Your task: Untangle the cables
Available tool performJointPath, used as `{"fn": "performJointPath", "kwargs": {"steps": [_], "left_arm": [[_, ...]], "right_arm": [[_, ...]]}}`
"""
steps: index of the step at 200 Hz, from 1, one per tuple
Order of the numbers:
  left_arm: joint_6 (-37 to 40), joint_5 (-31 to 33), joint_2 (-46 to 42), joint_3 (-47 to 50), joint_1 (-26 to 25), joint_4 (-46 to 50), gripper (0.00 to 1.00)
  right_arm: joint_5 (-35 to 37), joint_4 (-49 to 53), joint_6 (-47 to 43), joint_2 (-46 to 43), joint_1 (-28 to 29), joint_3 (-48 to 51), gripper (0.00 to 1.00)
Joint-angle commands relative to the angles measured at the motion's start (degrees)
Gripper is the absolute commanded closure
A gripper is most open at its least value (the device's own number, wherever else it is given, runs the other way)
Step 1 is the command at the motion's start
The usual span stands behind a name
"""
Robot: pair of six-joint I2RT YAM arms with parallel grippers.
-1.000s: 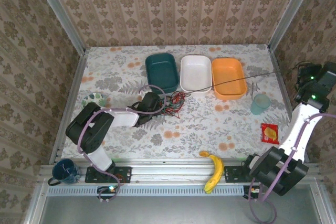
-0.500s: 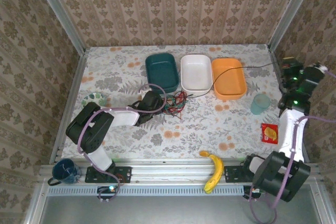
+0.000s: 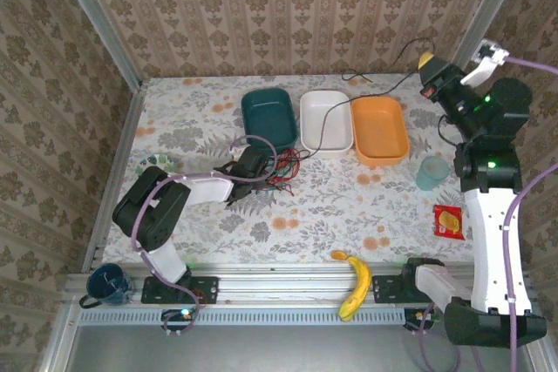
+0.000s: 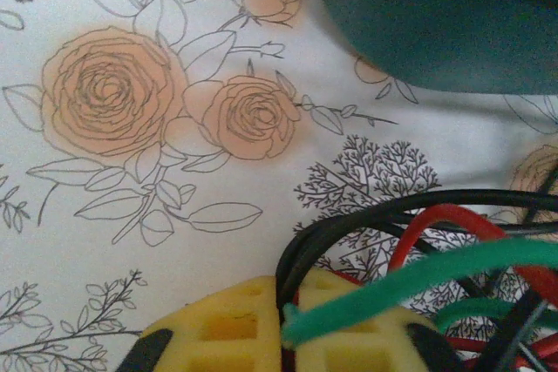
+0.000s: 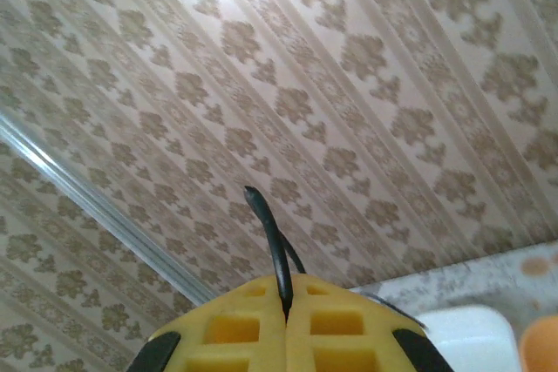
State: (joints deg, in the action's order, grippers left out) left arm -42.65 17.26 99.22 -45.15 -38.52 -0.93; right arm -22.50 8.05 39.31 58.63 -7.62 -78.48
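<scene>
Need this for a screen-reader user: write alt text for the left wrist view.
The yellow-padded left claw is shut on a black cable at the bottom edge, with a red cable and a green cable crossing beside it. All lie on a rose-printed tablecloth, a teal bin at top right.

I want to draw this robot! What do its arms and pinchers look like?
The left arm and right arm have black joints, white tube links and a lilac cable looping alongside. Small green lights glow on the right arm. The left gripper and right gripper have yellow fingers with square dents and black corners.
</scene>
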Motion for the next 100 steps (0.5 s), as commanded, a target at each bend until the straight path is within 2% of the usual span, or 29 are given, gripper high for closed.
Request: {"fn": "performJointPath", "kwargs": {"steps": [1,30,46,75,100], "left_arm": [[0.58,2.43,11.41,5.5,3.36,15.23,1.0],[-0.05,2.6,11.36,6.41,4.01,15.41,1.0],[-0.3,2.11,11.11,7.45,4.87,14.86,1.0],[-0.5,1.86,10.87,8.27,5.96,14.73,0.92],[-0.55,1.47,11.25,8.47,6.09,14.43,0.88]], "right_arm": [[2.19,5.84,-5.25,2.04,-0.19,-10.0,1.0],[7.65,10.98,-6.85,5.27,-3.1,-21.21,1.0],[9.67,11.09,-3.88,6.0,-8.34,-23.88,1.0],[5.1,6.75,8.64,7.24,-21.31,-23.82,1.0],[1.39,1.37,14.74,8.85,-24.17,-22.56,1.0]]}}
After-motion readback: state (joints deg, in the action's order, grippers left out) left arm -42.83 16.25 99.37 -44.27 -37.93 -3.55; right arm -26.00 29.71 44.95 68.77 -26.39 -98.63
